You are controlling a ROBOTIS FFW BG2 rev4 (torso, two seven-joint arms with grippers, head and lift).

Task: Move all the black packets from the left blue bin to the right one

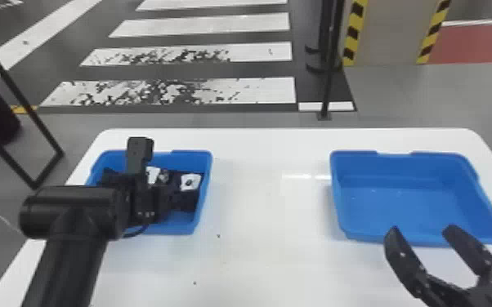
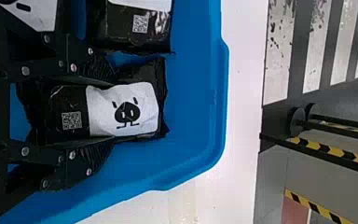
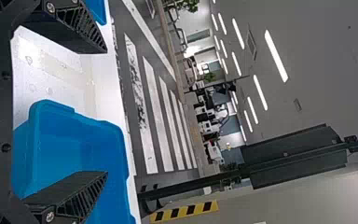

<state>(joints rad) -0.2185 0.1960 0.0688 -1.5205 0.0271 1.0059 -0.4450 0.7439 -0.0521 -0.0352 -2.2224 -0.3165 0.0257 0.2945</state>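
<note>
My left gripper (image 1: 146,204) is over the left blue bin (image 1: 175,229), its fingertips hidden in the head view. In the left wrist view, the left gripper (image 2: 100,112) is closing on a black packet (image 2: 123,111) with a white pig-face label, one finger along each long side. A second black packet (image 2: 121,25) lies beside it, and part of another with a white panel (image 2: 39,14) shows nearby. More black packets (image 1: 186,200) lie at the bin's left side. My right gripper (image 1: 423,234) is open and empty at the near edge of the right blue bin (image 1: 404,204); in its wrist view the right gripper (image 3: 105,112) has widely parted fingers.
Both bins stand on a white table (image 1: 269,228), with a wide stretch of tabletop between them. Beyond the far table edge are a black pole (image 1: 331,61) and a pillar with yellow-black striped edges (image 1: 392,32).
</note>
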